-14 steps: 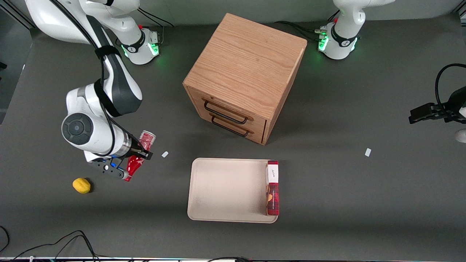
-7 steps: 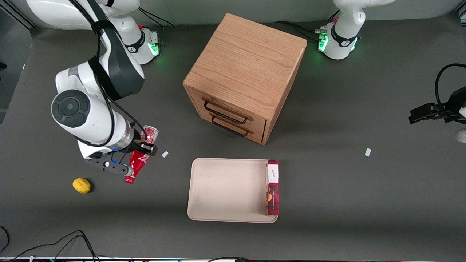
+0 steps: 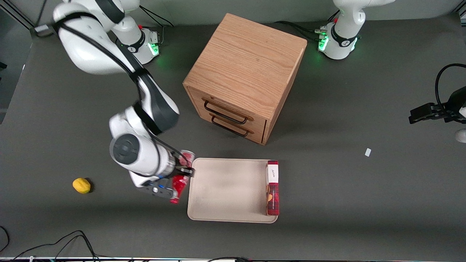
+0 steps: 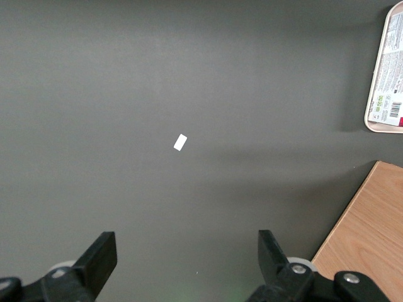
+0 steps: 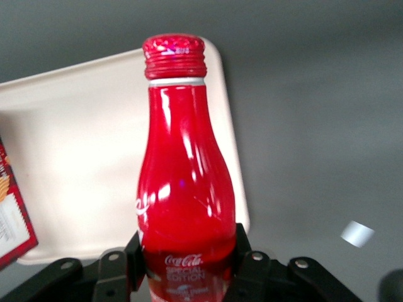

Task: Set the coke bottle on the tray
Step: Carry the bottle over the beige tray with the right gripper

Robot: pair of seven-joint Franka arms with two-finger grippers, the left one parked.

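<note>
My right gripper (image 3: 181, 175) is shut on the coke bottle (image 3: 181, 181), a small red bottle with white script. The bottle hangs in the air, held across its body and lying roughly level, its red cap end nearer the front camera. In the right wrist view the coke bottle (image 5: 184, 189) fills the middle, gripped by both fingers (image 5: 133, 255) at its lower body, its cap over the tray's rim. The beige tray (image 3: 225, 189) lies flat on the table, and the gripper hovers just at its edge toward the working arm's end.
A long red-and-white box (image 3: 272, 187) lies on the tray along its edge toward the parked arm's end. A wooden drawer cabinet (image 3: 244, 76) stands farther from the front camera than the tray. A yellow lemon-like object (image 3: 81, 185) lies toward the working arm's end. A small white tag (image 3: 368, 152) sits on the mat.
The right arm has carried the coke bottle sideways from near the yellow object to the tray's edge, staying shut on it. Nothing else has moved.
</note>
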